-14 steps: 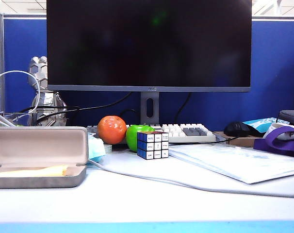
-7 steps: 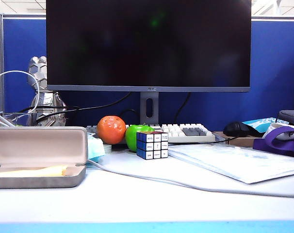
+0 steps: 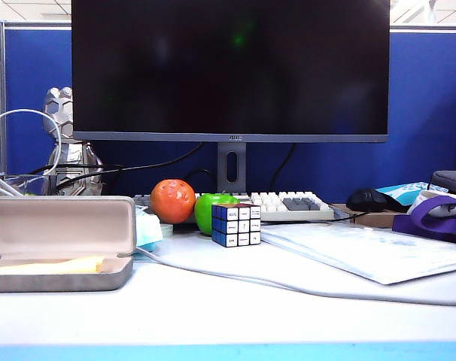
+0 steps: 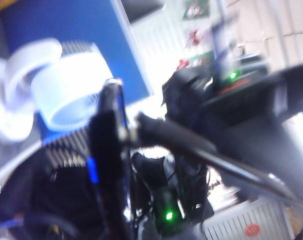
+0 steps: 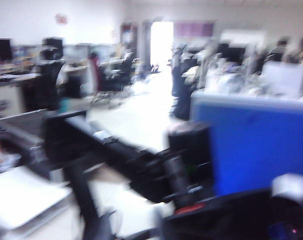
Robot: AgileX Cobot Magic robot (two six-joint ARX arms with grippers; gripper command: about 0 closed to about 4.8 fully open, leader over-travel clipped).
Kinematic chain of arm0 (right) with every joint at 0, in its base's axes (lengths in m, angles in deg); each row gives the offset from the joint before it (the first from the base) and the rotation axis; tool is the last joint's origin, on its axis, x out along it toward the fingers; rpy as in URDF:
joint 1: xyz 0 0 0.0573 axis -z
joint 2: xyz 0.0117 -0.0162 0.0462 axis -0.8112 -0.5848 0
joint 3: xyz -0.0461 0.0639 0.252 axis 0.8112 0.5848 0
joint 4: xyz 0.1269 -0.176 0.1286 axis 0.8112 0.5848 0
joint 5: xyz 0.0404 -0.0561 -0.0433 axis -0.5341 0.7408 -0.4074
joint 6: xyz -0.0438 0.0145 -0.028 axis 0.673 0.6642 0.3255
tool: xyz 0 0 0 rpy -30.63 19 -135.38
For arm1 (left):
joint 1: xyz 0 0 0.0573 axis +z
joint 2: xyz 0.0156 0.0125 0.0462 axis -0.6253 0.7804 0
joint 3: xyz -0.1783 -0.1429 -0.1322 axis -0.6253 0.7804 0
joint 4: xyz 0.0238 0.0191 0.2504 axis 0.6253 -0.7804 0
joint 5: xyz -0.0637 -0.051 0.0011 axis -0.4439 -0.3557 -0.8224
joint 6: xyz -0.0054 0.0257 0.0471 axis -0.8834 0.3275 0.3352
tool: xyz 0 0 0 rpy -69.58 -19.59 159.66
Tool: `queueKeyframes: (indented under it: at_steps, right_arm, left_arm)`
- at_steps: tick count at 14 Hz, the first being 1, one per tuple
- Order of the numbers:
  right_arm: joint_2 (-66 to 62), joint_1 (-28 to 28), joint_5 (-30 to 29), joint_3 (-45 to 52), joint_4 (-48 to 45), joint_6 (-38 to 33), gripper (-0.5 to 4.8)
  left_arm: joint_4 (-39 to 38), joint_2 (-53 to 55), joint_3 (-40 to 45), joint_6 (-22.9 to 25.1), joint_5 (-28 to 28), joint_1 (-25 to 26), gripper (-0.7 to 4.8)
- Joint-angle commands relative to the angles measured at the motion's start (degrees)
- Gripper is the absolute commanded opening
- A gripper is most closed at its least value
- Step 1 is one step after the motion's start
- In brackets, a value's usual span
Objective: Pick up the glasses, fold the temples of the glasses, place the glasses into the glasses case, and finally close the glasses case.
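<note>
Tiny logo on black monitor [image 3: 229,68] bezel, unreadable. Open grey felt clamshell glasses case [image 3: 59,280] holding yellow cloth [image 3: 51,265], left on white bench [image 3: 228,316]. Blue office partition [image 3: 431,113] behind. Left claw and right claw outside exterior view; too blurred to tell whether open or closed.

The desk view was sharp and evenly lit, the monitor [image 3: 230,68] dark with faint glare; both wrist views were smeared by blur, windows blown out white
</note>
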Motion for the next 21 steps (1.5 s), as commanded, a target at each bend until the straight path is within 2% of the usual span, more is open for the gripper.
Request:
queueKeyframes:
  at_steps: [1,4,5,6,7,11,14,21]
  right_arm:
    - [0.15,0.0,1.51,0.02,-6.58,-0.85,2.52]
    - [0.76,0.37,4.13,0.02,-12.96,-0.83,2.52]
    - [0.79,0.37,8.76,0.02,-15.54,-0.83,1.83]
    - [0.76,0.35,11.52,0.02,-15.65,-0.81,0.71]
    - [-0.04,-0.24,10.71,0.02,-15.39,-0.83,-0.01]
    - [-1.03,-2.4,5.92,0.02,-9.09,-0.81,-0.01]
    - [-1.77,-3.87,3.32,0.04,-4.94,-0.7,-0.01]
    - [-2.43,-4.39,3.17,0.09,4.79,2.29,-0.01]
  left_arm:
    - [1.88,-0.2,-0.26,0.09,-1.03,-0.04,-0.05]
    - [1.88,-0.2,-0.26,0.09,-1.57,-0.04,-0.05]
    - [1.88,-0.2,-0.26,0.55,-3.43,-0.07,-0.05]
    - [1.92,-0.2,-0.26,1.7,-6.19,-0.07,-0.05]
    - [1.92,-0.2,-0.26,3.72,-9.09,-0.07,-0.05]
    - [1.9,-0.2,-0.26,4.61,-9.11,-0.09,-0.05]
    - [1.99,-0.22,-0.26,3.06,-9.14,-0.09,-0.05]
    - [6.67,-0.26,-0.26,-0.07,-8.9,-0.09,-0.05]
